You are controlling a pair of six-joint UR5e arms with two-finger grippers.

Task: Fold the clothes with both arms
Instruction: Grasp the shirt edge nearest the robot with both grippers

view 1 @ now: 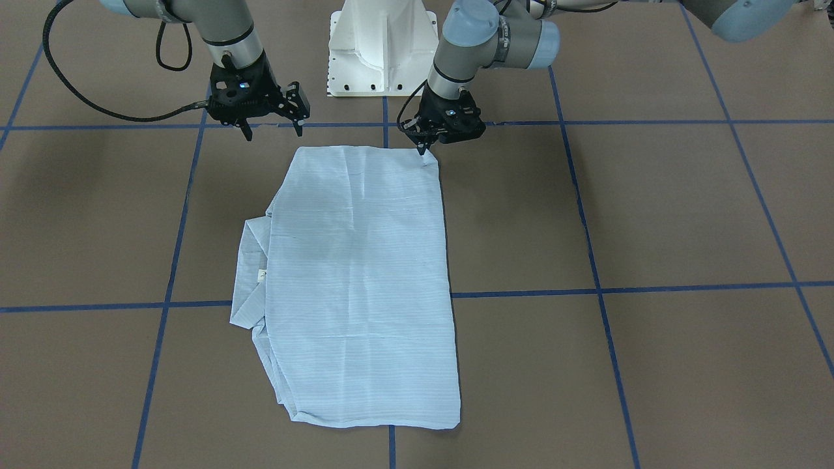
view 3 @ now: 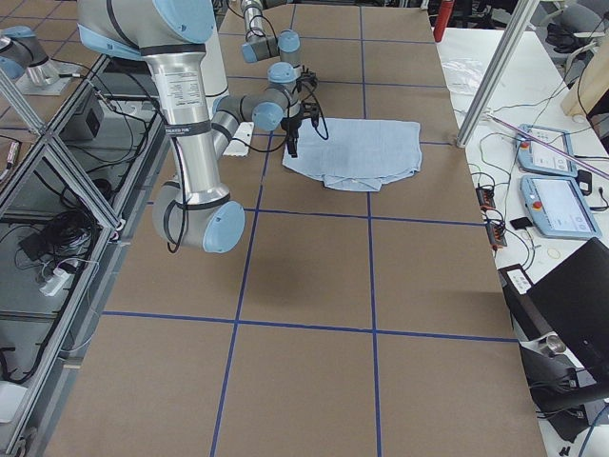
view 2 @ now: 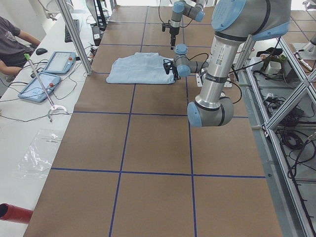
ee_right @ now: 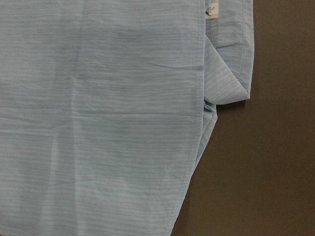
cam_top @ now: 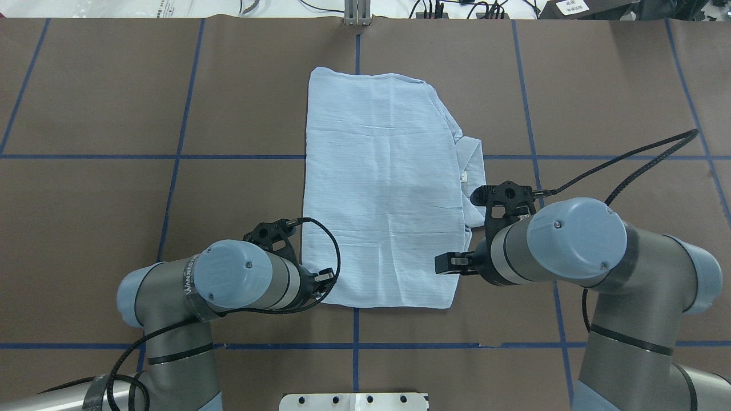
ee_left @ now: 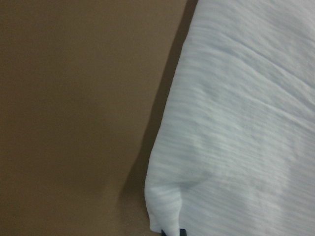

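Note:
The pale-blue striped shirt (view 1: pixel 365 280) lies folded into a long rectangle on the brown table, and its collar (view 1: pixel 251 273) sticks out on the robot's right side. My left gripper (view 1: pixel 423 148) is down at the near left corner of the shirt (cam_top: pixel 382 188), shut on that corner. The left wrist view shows the puckered corner (ee_left: pixel 167 206) at the dark fingertips. My right gripper (view 1: pixel 273 132) hangs open well above the table, beside the near right corner and apart from the cloth. Its wrist view looks down on the shirt (ee_right: pixel 98 123) and collar (ee_right: pixel 231 59).
The white pedestal base (view 1: pixel 381 52) stands right behind the shirt's near edge. Blue tape lines (view 1: pixel 586 290) grid the brown table. In the exterior left view a person (view 2: pixel 12 39) sits at a side bench with tablets (view 2: pixel 59 61).

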